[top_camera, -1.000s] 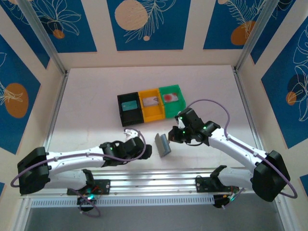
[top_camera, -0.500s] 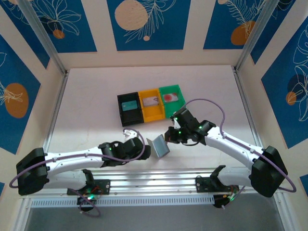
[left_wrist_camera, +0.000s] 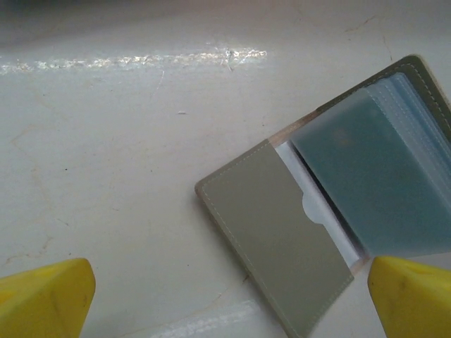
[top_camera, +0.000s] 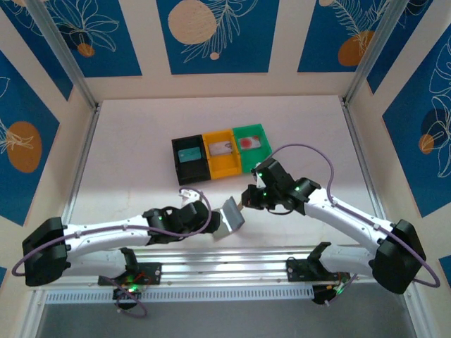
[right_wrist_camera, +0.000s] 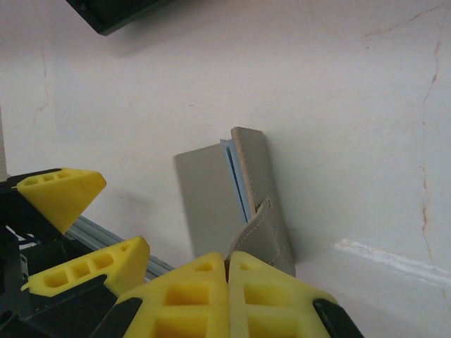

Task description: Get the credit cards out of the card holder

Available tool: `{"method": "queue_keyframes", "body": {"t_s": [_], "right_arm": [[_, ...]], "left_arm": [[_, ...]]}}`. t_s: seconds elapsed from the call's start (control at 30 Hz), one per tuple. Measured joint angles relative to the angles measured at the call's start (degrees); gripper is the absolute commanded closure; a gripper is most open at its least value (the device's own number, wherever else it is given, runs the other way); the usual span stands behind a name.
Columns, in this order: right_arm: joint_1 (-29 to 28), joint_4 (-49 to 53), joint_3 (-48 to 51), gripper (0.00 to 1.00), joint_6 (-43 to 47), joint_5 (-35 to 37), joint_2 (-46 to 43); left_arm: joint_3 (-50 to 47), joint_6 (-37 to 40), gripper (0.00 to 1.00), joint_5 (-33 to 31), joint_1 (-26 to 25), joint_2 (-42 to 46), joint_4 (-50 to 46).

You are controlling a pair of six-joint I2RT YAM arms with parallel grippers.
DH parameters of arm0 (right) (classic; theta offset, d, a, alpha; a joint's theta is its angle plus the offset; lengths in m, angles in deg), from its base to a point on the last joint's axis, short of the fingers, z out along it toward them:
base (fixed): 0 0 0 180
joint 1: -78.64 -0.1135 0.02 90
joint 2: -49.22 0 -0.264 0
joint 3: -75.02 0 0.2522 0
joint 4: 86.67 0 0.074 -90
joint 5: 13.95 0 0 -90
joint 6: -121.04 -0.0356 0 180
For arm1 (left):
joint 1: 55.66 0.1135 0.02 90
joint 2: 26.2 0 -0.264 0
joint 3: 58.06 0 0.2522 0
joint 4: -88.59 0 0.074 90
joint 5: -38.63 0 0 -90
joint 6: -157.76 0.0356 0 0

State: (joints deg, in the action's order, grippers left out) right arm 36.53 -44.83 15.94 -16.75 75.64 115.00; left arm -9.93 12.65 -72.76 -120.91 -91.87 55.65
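- Our right gripper (right_wrist_camera: 227, 262) is pressed together. It looks like it is pinching the thin strap (right_wrist_camera: 255, 227) of the card holder (right_wrist_camera: 211, 193).
- That pinch keeps the card holder tipped up and partly open. The blue clear pockets (left_wrist_camera: 373, 179) peek out between its grey covers.
- Our left gripper (left_wrist_camera: 227, 299) is spread wide. Its yellow fingers (left_wrist_camera: 42, 292) sit on each side of the card holder and do not touch it.
- The card holder is on the white table (top_camera: 141, 141), near us, between our two arms.
- Under the grey flap we see a white edge (left_wrist_camera: 320, 220). We think it is a card inside, but we cannot be sure.
- Farther away are three bins in a row, and each one has a card in it.
  - The black bin (top_camera: 175, 162) on the left has a teal card (top_camera: 189, 155).
  - The orange bin (top_camera: 220, 134) in the middle has a grey card (top_camera: 221, 148).
  - The green bin (top_camera: 246, 128) on the right has a pale card with a red dot (top_camera: 248, 143).
- The strap is thin. If we tug hard it could slip out, and the card holder would flop shut.
- If the left gripper closes too low, it could grab the flap and not the card.
- A card could stick in its pocket. Then the whole card holder would come along.
- Our grippers are close together, so they could bump.
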Motion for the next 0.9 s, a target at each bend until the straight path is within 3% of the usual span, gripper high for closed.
{"method": "queue_keyframes", "body": {"t_s": [0.3,0.67,0.9], "right_arm": [[0.3,-0.2,0.6,1.0,-0.4,0.7,-0.7],[5.4,-0.3,6.0,1.0,-0.4,1.0,-2.0],[5.0,0.9,4.9,1.0,-0.4,1.1,-3.7]], "left_arm": [[-0.4,0.0,0.01,-0.3,0.0,0.8,-0.2],[-1.4,0.0,0.01,0.0,0.0,-0.2,0.4],[-1.4,0.2,0.01,0.5,0.0,-1.6,1.4]]}}
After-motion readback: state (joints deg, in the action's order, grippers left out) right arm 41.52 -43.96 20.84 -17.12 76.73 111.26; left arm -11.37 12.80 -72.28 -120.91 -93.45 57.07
